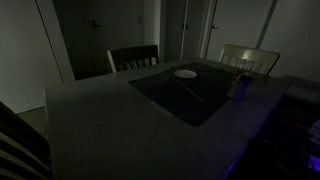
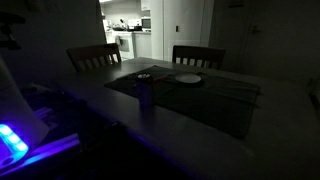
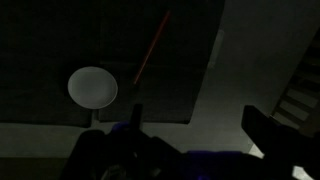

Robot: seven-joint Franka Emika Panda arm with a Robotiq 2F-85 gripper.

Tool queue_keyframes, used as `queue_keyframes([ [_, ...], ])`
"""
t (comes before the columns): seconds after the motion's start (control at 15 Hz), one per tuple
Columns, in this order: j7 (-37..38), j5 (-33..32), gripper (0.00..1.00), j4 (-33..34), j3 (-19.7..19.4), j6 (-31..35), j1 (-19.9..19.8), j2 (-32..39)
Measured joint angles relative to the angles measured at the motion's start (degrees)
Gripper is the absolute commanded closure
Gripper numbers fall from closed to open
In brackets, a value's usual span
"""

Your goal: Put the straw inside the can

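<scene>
A dull metallic grey is shown by the can (image 2: pixel 145 92). The plate (image 3: pixel 92 87) appears smooth, as does the straw (image 3: pixel 150 50) beside it. The placemat (image 1: pixel 170 105) appears matt.

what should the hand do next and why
Probably move forward and down to the straw. The hand is open and holds nothing, the straw lies flat ahead of it beside the plate, and it must be picked up before it can go to the can.

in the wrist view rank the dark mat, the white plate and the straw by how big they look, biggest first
1. dark mat: covers most of the frame.
2. white plate: shorter across, yet covers more area than the straw.
3. straw: longer than the plate is wide, though very thin.
</scene>
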Motion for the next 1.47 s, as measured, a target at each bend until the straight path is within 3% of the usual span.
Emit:
queue_keyframes([
  [0.53,0.04,1.70,0.00,-1.41,3.01,16.07,0.14,10.26],
  [0.93,4.87,2.01,0.00,-1.64,5.56,26.70,0.12,20.00],
  [1.2,6.49,2.25,0.00,-1.41,6.88,28.46,-0.38,26.03],
  [1.47,6.59,2.14,0.00,-1.28,7.34,28.60,-0.61,26.64],
])
